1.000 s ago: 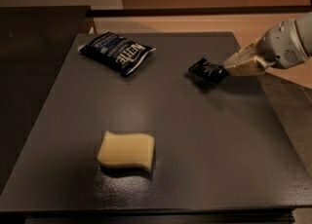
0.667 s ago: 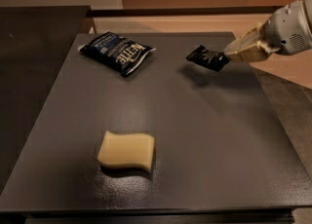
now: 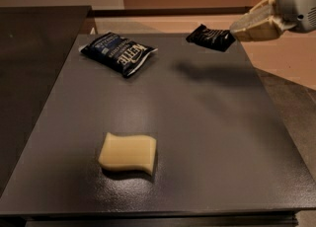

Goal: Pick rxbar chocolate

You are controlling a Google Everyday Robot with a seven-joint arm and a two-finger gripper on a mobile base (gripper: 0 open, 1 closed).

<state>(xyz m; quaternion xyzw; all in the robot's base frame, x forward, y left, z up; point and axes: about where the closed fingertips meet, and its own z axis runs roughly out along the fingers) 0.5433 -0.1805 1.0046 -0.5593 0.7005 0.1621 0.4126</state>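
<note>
The rxbar chocolate is a small black wrapper with white print, held in the air above the far right part of the dark table. Its shadow lies on the table below it. My gripper reaches in from the upper right, its beige fingers shut on the bar's right end.
A dark-blue Kettle chip bag lies at the table's far left. A pale yellow wavy sponge lies near the front, left of middle. The table's right edge borders a lighter floor.
The gripper has lifted the rxbar chocolate off the table and carried it upward; the bar's shadow now lies apart from it on the surface.
</note>
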